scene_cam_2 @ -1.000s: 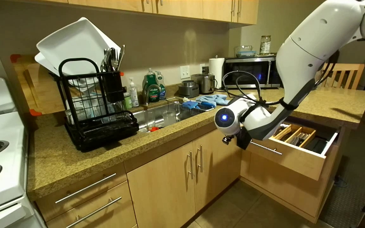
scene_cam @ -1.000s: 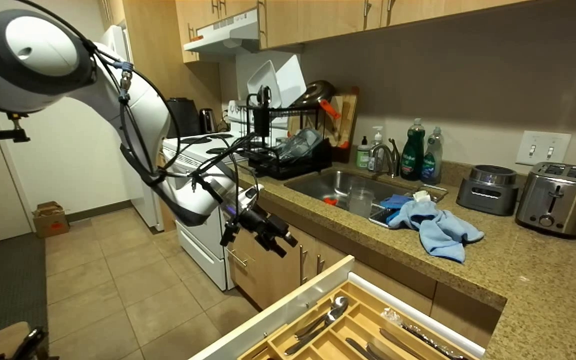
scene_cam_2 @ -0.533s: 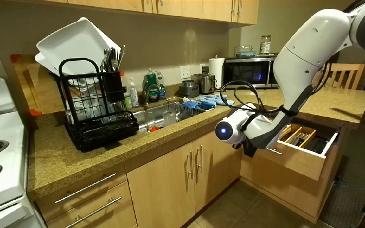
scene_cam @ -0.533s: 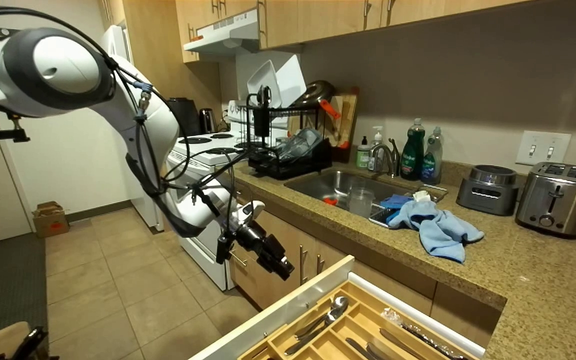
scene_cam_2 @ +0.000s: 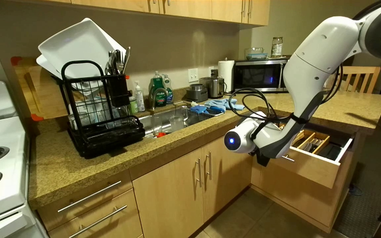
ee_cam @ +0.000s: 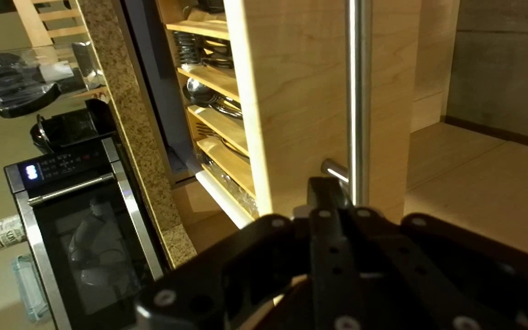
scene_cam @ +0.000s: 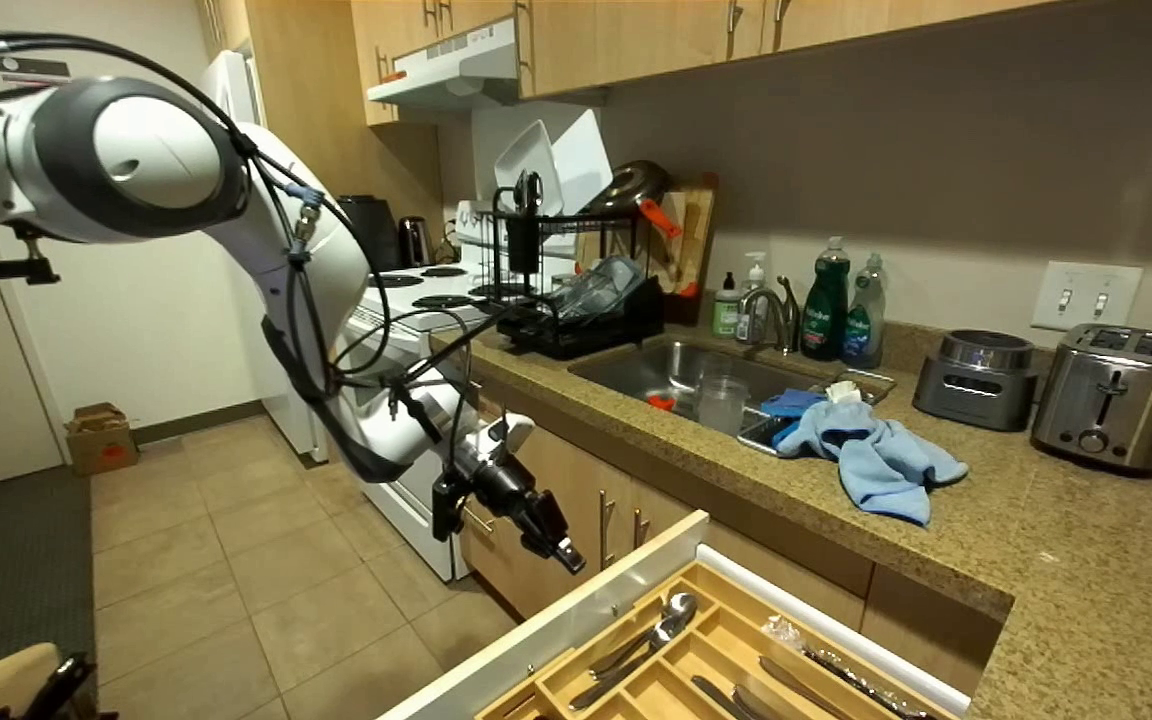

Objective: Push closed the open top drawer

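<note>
Drawer (scene_cam_2: pixel 313 168): open
Gripper (scene_cam: pixel 566 553): we see fingers (ee_cam: pixel 322 192) closed together
Bottle label (scene_cam: pixel 820 320): too blurred for us
Microwave display (ee_cam: pixel 31 172): lit, illegible

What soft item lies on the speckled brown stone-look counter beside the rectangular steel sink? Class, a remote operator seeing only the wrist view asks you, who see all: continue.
Observer: A crumpled light-blue cloth.
Operator: Are the flat light-wood doors below the sink shut?
Observer: Both look shut.
Operator: Is the open, flat-fronted light-wood drawer out at its end away from the sink?
Observer: Yes, its white side juts from under the counter there.
</note>
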Robot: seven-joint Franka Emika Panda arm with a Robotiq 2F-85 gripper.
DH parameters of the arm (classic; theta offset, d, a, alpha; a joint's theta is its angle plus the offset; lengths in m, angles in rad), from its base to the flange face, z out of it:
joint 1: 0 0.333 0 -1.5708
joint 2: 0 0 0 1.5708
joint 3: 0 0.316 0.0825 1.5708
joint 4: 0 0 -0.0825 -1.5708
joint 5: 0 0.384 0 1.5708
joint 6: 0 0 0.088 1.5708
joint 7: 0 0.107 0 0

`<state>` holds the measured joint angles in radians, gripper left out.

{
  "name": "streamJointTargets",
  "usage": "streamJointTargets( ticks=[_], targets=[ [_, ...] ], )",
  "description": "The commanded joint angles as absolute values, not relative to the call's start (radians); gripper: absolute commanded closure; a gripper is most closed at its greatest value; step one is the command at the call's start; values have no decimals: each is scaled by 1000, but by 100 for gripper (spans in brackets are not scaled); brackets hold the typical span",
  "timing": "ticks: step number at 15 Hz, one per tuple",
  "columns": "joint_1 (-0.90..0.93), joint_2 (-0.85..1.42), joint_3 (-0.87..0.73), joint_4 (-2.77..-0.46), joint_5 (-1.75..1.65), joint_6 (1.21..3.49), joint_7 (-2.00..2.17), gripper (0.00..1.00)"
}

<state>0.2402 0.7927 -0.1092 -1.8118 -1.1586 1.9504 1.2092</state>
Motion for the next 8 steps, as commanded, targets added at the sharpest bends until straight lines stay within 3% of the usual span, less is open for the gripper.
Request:
streamJointTargets(
  ticks=[1, 8],
  targets=[
    [193, 816, -84, -1792, -1161, 1905, 1234, 100],
    [140, 862, -100, -1757, -1145, 1850, 1243, 100]
  ],
)
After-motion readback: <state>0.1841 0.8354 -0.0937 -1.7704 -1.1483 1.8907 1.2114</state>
